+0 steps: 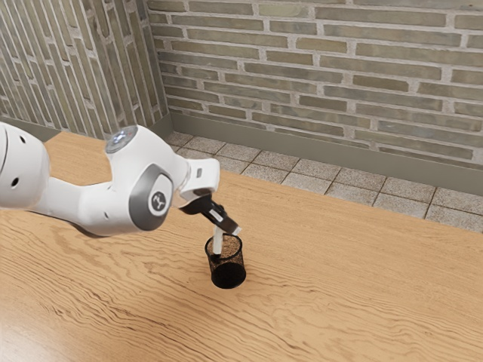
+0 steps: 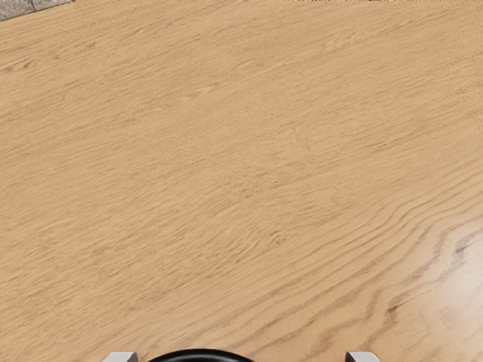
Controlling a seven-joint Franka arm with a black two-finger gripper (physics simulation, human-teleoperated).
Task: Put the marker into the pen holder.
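Note:
In the exterior view my gripper (image 1: pixel 228 231) is tilted just above the black mesh pen holder (image 1: pixel 228 273), one pale fingertip near its rim. What looks like the white marker (image 1: pixel 218 240) stands nearly upright at the holder's mouth, its dark lower end by the rim on the exterior view's left; its top meets the gripper's outline. Whether the marker touches a finger is unclear. At the wrist view's lower edge the gripper (image 2: pixel 241 357) has its two tips wide apart, open, and the pen holder's dark rim (image 2: pixel 201 352) curves between them.
The wooden table (image 1: pixel 339 279) extends around the holder. Beyond its far edge lie a tiled floor (image 1: pixel 302 181) and a brick wall (image 1: pixel 324 68). The arm comes in from the exterior view's left, over the table.

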